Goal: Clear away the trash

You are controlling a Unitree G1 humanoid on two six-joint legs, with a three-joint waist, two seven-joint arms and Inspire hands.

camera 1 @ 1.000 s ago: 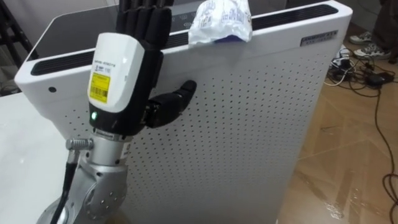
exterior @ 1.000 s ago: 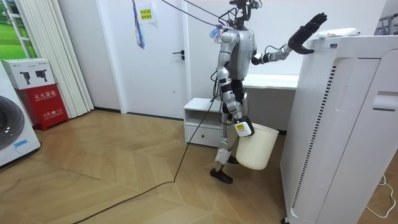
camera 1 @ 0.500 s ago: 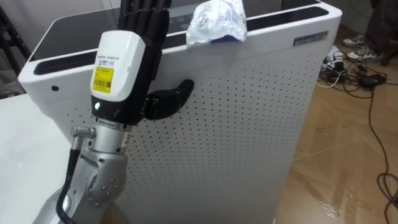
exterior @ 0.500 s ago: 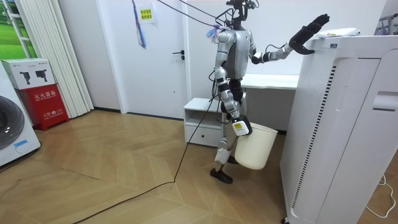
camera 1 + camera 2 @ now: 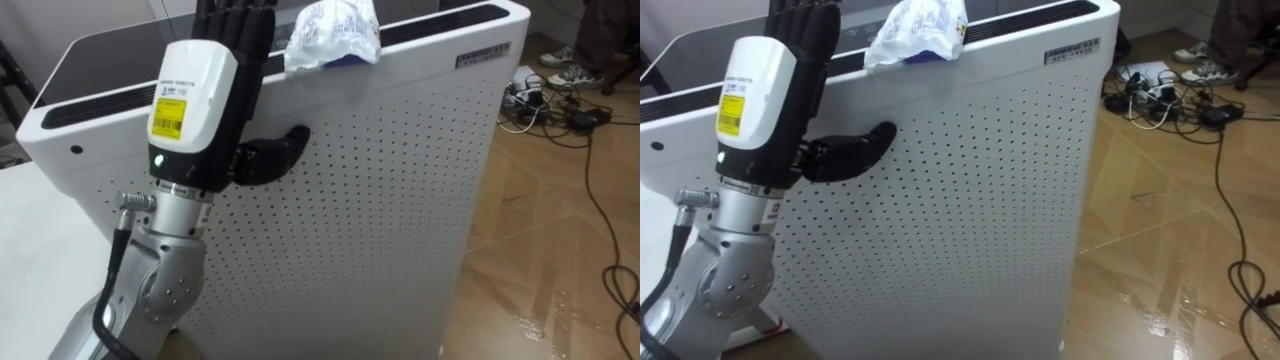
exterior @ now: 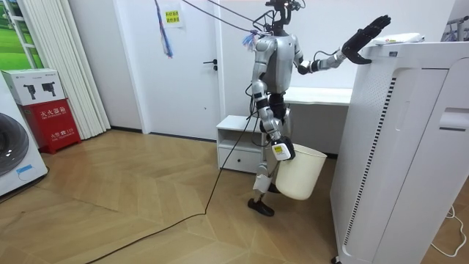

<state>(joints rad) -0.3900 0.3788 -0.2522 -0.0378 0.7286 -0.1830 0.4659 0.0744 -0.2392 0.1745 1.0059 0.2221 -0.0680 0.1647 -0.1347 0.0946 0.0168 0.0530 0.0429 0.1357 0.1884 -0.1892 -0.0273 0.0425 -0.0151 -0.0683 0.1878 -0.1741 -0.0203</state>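
Observation:
A crumpled white plastic wrapper (image 5: pixel 330 35) lies on the top edge of a tall white perforated appliance (image 5: pixel 380 200). My left hand (image 5: pixel 215 90) is raised against the appliance's side, just left of the wrapper and not touching it. Its fingers are straight and point up, with the thumb stuck out sideways. In the room view I stand beside the appliance (image 6: pixel 403 147) with the left hand (image 6: pixel 364 37) reaching towards the wrapper (image 6: pixel 399 38). My right hand (image 6: pixel 279 152) hangs low and holds a white bin (image 6: pixel 300 172) by its rim.
Cables, a power strip and shoes (image 5: pixel 560 100) lie on the wooden floor to the right of the appliance. A white tabletop (image 5: pixel 30 230) is at my left. Behind me are a low white cabinet (image 6: pixel 238 143) and a white desk (image 6: pixel 319 95).
The left hand has edged a little towards the wrapper. The eye view has shifted slightly. The bin stays in the right hand.

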